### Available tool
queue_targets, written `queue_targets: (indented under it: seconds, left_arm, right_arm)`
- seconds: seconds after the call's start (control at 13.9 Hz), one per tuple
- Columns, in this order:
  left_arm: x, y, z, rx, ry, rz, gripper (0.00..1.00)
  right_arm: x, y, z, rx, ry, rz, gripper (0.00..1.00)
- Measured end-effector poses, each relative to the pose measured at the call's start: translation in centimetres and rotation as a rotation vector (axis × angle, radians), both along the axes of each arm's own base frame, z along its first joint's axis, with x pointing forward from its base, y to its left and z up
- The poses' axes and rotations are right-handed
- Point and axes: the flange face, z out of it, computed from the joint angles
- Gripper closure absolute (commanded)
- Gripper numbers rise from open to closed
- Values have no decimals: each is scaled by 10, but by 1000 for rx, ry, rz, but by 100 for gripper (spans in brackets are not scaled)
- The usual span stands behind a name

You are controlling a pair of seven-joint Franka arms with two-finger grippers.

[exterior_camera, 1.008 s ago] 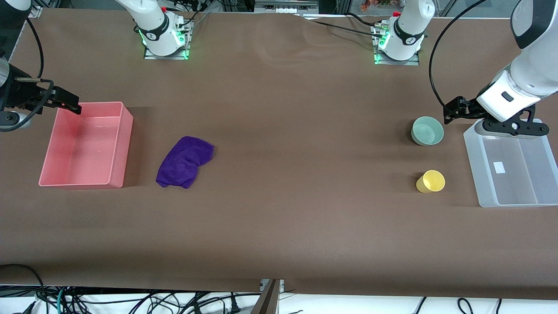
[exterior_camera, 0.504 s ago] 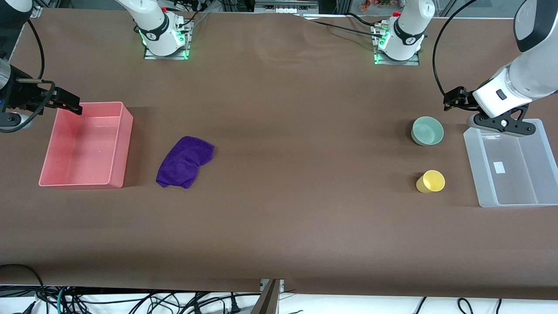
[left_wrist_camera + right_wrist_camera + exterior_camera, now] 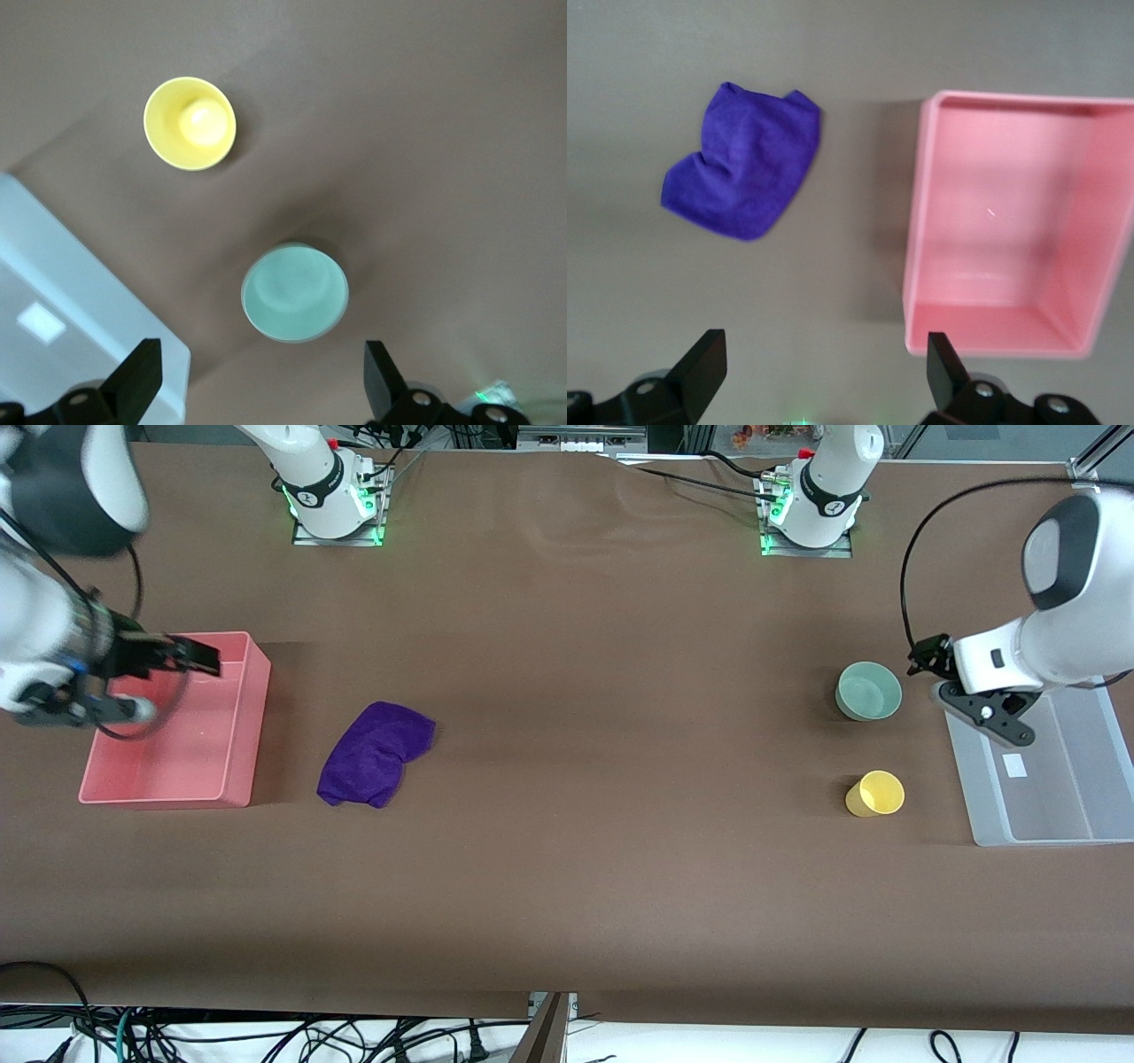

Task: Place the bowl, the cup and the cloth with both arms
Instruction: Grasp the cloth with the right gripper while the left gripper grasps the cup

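The mint-green bowl [image 3: 869, 691] stands upright toward the left arm's end of the table. The yellow cup [image 3: 876, 794] stands nearer to the front camera than the bowl. The purple cloth [image 3: 376, 754] lies crumpled beside the pink bin [image 3: 252, 726], toward the right arm's end. My left gripper [image 3: 926, 657] is open and empty, up in the air between the bowl and the clear bin [image 3: 1045, 815]. The left wrist view shows the bowl [image 3: 295, 292], the cup [image 3: 190, 124] and the left gripper [image 3: 261, 390]. My right gripper [image 3: 202, 657] is open and empty over the pink bin's edge. The right wrist view shows the cloth [image 3: 744, 159] and the right gripper [image 3: 824, 381].
The pink bin [image 3: 917, 221] is empty. The clear bin [image 3: 80, 292] holds only a small white label. Both arm bases stand at the table edge farthest from the front camera. Cables hang below the edge nearest to it.
My right arm has swung in, carrying its gripper over the pink bin's edge toward the cloth. My left wrist has turned and shifted slightly over the clear bin's corner. Bowl, cup and cloth have not moved.
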Motion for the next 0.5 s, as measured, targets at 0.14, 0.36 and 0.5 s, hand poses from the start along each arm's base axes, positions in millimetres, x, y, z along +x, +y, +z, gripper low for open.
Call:
queue_targets:
  seconds: [0.14,0.36,0.5]
  left_arm:
    - [-16,14,-55,-11,-37,-31,0]
    - [-46,20,-129,-24,-71,-74,17]
    - [-53,31,-167,-38,-69,-114,48]
  right_arm:
    - [5,28,-63,7,-30,20,0]
    - [2,47,-142,8,-62,-9,0]
    - [-1,57,-184,6,-70,-35,0]
